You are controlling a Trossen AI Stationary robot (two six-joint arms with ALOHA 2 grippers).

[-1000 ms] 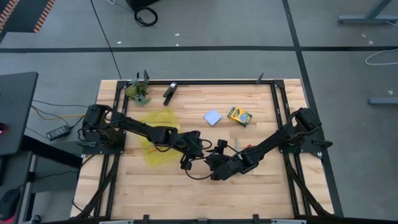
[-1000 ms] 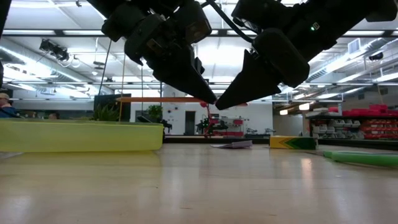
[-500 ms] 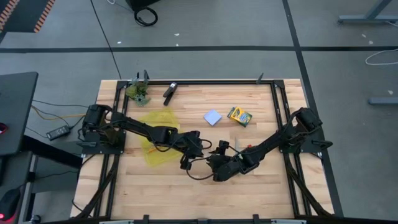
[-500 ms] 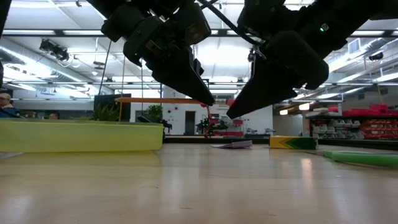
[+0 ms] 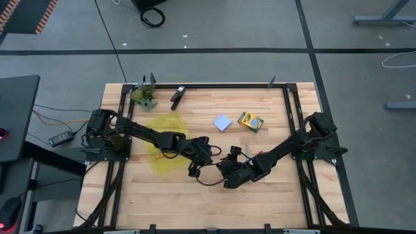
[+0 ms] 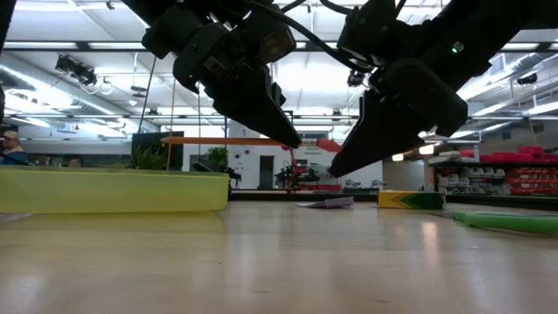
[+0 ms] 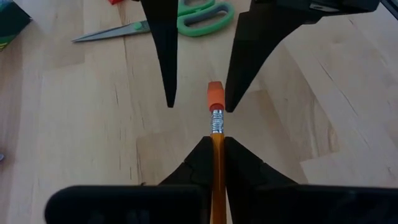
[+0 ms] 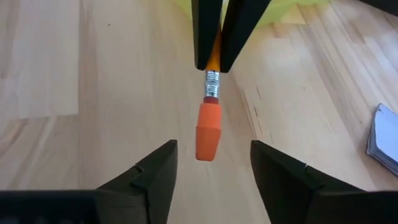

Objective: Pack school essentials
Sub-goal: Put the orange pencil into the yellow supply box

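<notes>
An orange pencil [image 7: 215,124] juts out of my left gripper [image 7: 214,142], which is shut on it above the middle of the table [image 5: 207,156]. The pencil's orange eraser end [image 8: 208,132] points at my right gripper [image 8: 214,163]. That gripper is open, a finger on either side of the eraser, and I see no touch. Green-handled scissors [image 7: 186,17] lie flat on the wood beyond them. The translucent yellow pouch [image 5: 166,146] lies flat at the left. The pale blue note pad [image 5: 222,122] and the crayon box [image 5: 249,120] lie farther back. My left gripper pinches the pencil's shaft [image 7: 216,149] between its two fingers, just behind the metal ferrule. The fingers slant down from the table's left and meet the pencil at an angle. The eraser end [image 7: 214,96] sticks out past the fingertips, clear of the table.
A black clip-like tool [image 5: 177,96] and a small green leafy clump [image 5: 145,96] sit at the far left of the table. A tiny red eraser [image 5: 260,153] lies by the right arm. A black frame [image 5: 286,104] borders the wooden top.
My right gripper has tipped. Its fingertips have drawn a little away from the left gripper's tips, toward the table's right edge and lower. The pencil stays where it was.
</notes>
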